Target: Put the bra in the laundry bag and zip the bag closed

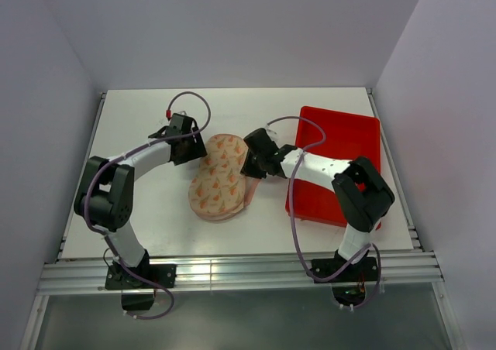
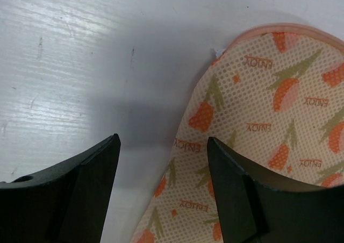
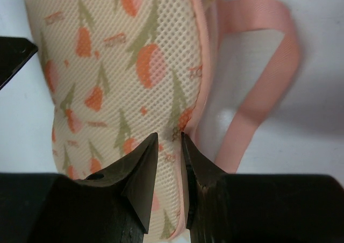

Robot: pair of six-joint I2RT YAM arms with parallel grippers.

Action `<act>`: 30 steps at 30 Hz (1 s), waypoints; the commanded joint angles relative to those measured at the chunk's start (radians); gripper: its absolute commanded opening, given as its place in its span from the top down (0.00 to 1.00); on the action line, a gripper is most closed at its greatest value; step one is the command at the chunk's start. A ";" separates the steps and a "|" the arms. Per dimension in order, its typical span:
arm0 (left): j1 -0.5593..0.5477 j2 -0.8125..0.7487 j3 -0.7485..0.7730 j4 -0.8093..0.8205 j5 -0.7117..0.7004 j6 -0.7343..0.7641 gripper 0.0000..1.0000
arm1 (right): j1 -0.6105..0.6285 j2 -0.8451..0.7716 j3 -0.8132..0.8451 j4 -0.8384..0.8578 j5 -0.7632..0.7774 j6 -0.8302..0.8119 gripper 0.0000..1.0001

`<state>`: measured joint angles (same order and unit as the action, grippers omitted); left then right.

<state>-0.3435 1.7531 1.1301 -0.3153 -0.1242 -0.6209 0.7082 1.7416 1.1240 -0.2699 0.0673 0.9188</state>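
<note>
**A:** Starting from the near edge of the worktop, where is the laundry bag lying?

**B:** It is lying mid-worktop with its lid down, one lobe pointing at the near edge and the other at the far edge. The bra is not showing anywhere, so I am judging that it is sitting inside.

**A:** And the right gripper?

**B:** It is hanging at the bag's right side, by the waist. Its jaws are standing nearly together, tips over the pink zipper edge. Whether they are pinching a zipper pull, I cannot tell. The pink loop is trailing on the worktop just beside them.

**A:** Farther back?

**B:** The left gripper is hovering at the far lobe's left rim. Its jaws are apart and holding nothing, with one finger over the print and one over bare worktop.

**A:** So zipping is the step in hand?

**B:** I am thinking so. The left gripper should be pinning that far lobe so the bag is not sliding. The right should be staying low and following the rim's curve, not tugging upward, and steering the loop out of the zipper's way. The red tray is sitting by the far right corner.
</note>
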 commanded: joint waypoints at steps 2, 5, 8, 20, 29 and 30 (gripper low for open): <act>0.003 -0.053 -0.033 0.108 0.044 0.001 0.27 | -0.024 0.053 0.000 0.012 0.020 -0.018 0.69; 0.004 -0.073 -0.064 0.145 0.035 -0.019 0.27 | -0.030 0.087 0.008 0.018 0.009 -0.021 0.69; 0.005 -0.110 -0.104 0.183 0.025 -0.028 0.25 | -0.032 0.114 0.016 0.018 0.006 -0.023 0.69; 0.005 -0.178 -0.256 0.407 0.078 -0.076 0.15 | -0.045 0.173 0.040 0.018 -0.015 -0.032 0.69; 0.005 -0.129 -0.337 0.636 0.147 -0.069 0.14 | -0.050 0.196 0.092 -0.028 -0.017 -0.078 0.69; 0.006 -0.119 -0.337 0.678 0.156 -0.063 0.15 | -0.052 0.200 0.099 -0.040 -0.015 -0.093 0.69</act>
<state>-0.3416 1.6184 0.8082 0.1772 -0.0242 -0.6849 0.6685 1.9125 1.1862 -0.2638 0.0322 0.8719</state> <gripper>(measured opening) 0.854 0.311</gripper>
